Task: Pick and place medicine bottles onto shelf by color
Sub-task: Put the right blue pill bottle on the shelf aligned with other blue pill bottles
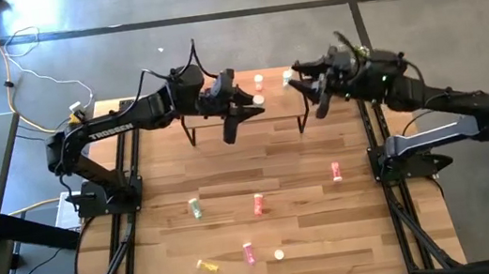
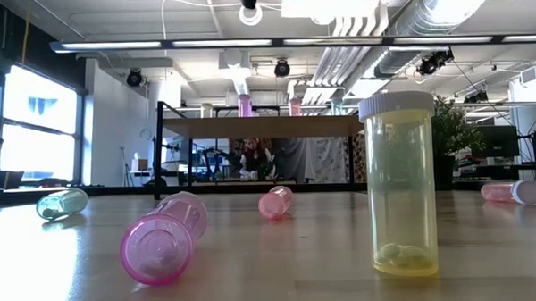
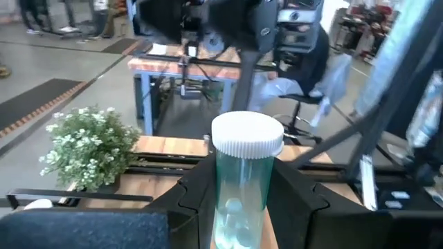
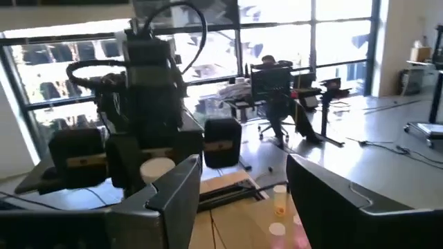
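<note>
White lettering reading "TROSSEN" is seen on the left arm (image 1: 115,127) in the high view; no other writing can be read, and no label is legible on any bottle.

The left gripper (image 3: 242,207) is found over the shelf (image 1: 269,107) at the table's far edge, its fingers (image 3: 190,200) narrowed onto a pale green bottle (image 3: 243,180) with a white ribbed cap, held upright. From above, that bottle's white cap shows at the gripper's fingertips.

The right gripper (image 4: 242,200) is positioned above the shelf's right end, its fingers partly open with nothing between them. Two white caps (image 1: 257,82) are noted on the shelf near the grippers; from above, one bottle there looks pinkish and the other pale green. In the low view a pink bottle (image 2: 245,105) is seen standing on the shelf.

On the wood-plank table (image 1: 332,229), loose bottles are recorded: a green one (image 1: 195,208), a pink one (image 1: 258,204), a red-orange one (image 1: 335,172), a yellow one (image 1: 208,267) and a second pink one (image 1: 248,253).

In the low view an upright yellow bottle (image 2: 400,183) stands close before the camera, partly blocking the shelf's right end.
</note>
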Robot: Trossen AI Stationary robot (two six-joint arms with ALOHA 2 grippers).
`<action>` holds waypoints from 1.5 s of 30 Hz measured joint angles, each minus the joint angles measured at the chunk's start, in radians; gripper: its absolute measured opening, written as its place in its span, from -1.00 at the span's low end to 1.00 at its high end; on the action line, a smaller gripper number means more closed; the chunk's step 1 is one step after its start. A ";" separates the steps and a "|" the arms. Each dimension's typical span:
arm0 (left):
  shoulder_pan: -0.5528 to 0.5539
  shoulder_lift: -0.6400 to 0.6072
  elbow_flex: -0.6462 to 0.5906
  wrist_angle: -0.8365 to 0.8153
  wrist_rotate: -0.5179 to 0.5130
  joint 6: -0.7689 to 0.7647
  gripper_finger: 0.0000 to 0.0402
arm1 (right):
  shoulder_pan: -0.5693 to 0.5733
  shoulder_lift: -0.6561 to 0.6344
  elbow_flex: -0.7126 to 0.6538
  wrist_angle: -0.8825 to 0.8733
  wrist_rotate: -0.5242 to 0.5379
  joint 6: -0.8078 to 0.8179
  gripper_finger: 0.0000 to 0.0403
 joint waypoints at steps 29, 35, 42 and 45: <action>-0.006 0.216 0.000 0.248 -0.061 -0.053 -0.52 | -0.172 0.189 0.161 -0.394 -0.492 -0.077 0.10; -0.009 0.216 0.000 0.257 -0.059 -0.053 -0.52 | -0.172 0.194 0.162 -0.396 -0.495 -0.059 0.10; -0.019 0.216 0.000 0.269 -0.059 -0.052 -0.52 | -0.157 0.220 0.162 -0.390 -0.475 -0.052 0.10; -0.019 0.216 0.000 0.266 -0.058 -0.052 -0.52 | -0.151 0.221 0.162 -0.381 -0.471 -0.052 0.05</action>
